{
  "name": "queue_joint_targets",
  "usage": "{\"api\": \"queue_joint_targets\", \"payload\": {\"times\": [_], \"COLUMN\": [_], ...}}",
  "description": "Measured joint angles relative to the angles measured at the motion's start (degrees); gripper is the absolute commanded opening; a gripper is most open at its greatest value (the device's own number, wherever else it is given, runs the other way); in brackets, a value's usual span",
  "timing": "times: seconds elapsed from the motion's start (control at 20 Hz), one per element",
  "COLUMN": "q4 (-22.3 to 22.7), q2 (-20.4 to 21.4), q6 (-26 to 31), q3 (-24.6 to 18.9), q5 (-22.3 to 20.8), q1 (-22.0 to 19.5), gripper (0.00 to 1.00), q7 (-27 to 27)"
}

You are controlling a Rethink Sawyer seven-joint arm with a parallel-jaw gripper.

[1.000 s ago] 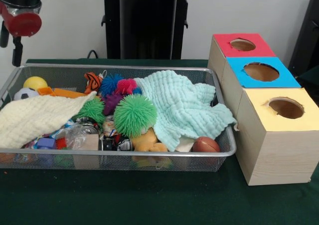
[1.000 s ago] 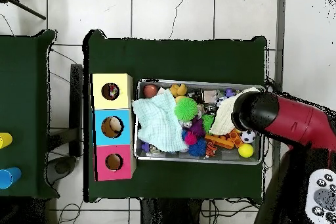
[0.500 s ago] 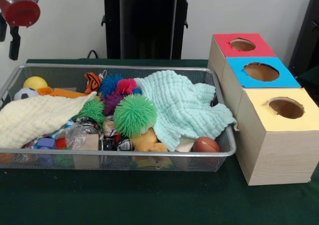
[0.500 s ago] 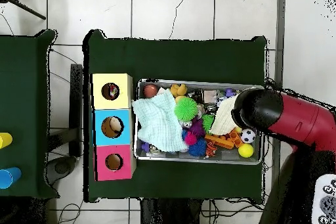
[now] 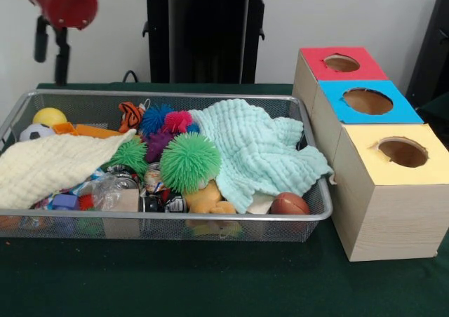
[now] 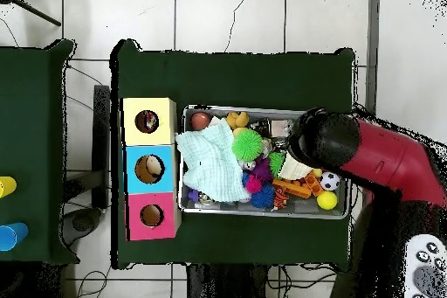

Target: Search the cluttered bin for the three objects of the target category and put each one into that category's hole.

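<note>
Clutter fills the wire-mesh bin (image 5: 175,222) on the green table (image 5: 210,282) in the front view. One cream cloth (image 5: 49,166) lies over the left part and one mint cloth (image 5: 256,149) over the right, its corner draped across the right rim. Between them sit four spiky balls: a large green one (image 5: 189,161), a smaller green one (image 5: 129,156), a blue one (image 5: 156,118) and a pink one (image 5: 178,120). A yellow ball (image 5: 50,116) and a small soccer ball (image 5: 35,132) rest in the far left corner; a brown basketball (image 5: 289,204) lies in the near right corner. Right of the bin stand three boxes in a row, each with one round hole: red (image 5: 342,64) farthest, blue (image 5: 368,102) in the middle, yellow (image 5: 400,152) nearest. The claw (image 5: 52,47) hangs above the bin's far left corner; it is wide open.

Seen from overhead, the arm (image 6: 367,155) covers the bin's right part. The yellow box's hole (image 6: 147,121) and the blue box's hole (image 6: 150,169) each show something inside.
</note>
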State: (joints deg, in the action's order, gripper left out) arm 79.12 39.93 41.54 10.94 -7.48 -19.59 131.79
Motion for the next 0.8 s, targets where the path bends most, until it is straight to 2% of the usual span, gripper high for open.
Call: {"api": "queue_joint_targets", "payload": {"times": [0.2,0.55,0.8], "q4": [0.94,1.49,2.61], "q2": [-0.09,-0.30,0.31], "q6": [-0.72,-0.75,-0.76], "q3": [-0.01,-0.02,-0.32], "q5": [1.54,7.32,11.41], "q1": [2.22,6.79,7.36], "gripper": [1.00,1.00,1.00], "q7": [0.00,0.00,0.00]}}
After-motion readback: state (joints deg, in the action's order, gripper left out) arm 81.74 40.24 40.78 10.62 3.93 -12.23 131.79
